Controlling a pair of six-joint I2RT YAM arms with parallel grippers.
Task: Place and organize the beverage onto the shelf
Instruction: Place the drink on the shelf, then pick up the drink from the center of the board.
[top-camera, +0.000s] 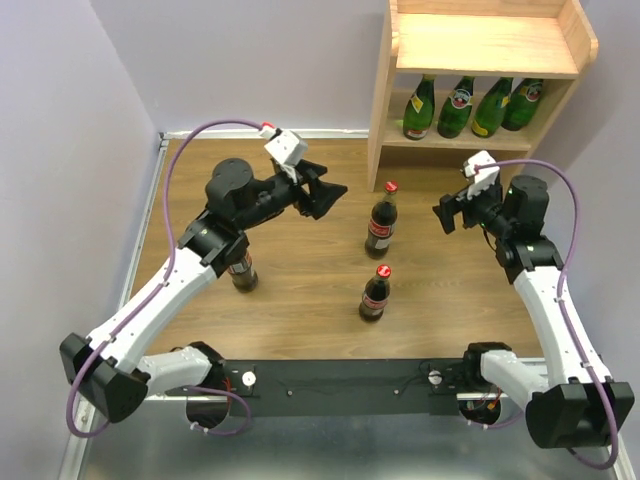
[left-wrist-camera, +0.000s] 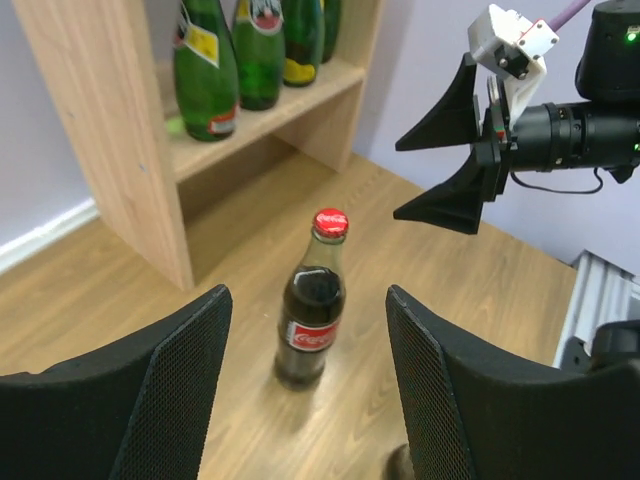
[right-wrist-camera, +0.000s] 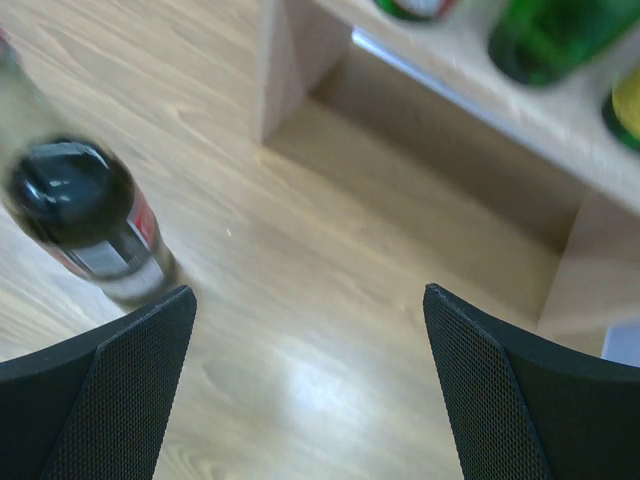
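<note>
Lilac walls stand around a wooden table (top-camera: 300, 330), and the shelf (top-camera: 480, 45) is at the upper right of the top view. Four green bottles (top-camera: 470, 108) already stand in a row on its lower tier, and the top board is bare. On the table you have the middle cola bottle (top-camera: 381, 220) near the shelf, a second cola bottle (top-camera: 374, 295) just below it in the frame, and a third cola bottle (top-camera: 243, 272) at the left, half hidden behind the left arm.

The left gripper (top-camera: 332, 196) hangs to the left of the middle cola bottle, with jaws open and nothing in them. The right gripper (top-camera: 443, 217) is at its right, jaws wide apart and also empty. Neither touches the bottle.

I judge that the step in hand is to take this middle bottle. In the left wrist view it stands nearly centred between the fingers (left-wrist-camera: 150, 400). You can therefore bring the left gripper forward and well down, then close on the body at the label, not on the thin neck. Keep the right gripper away, because the two face each other. Lift the bottle upright and mind the side panel of the shelf.

The red label reads Coca-Cola in white script. The green bottles' labels are too small to read.
</note>
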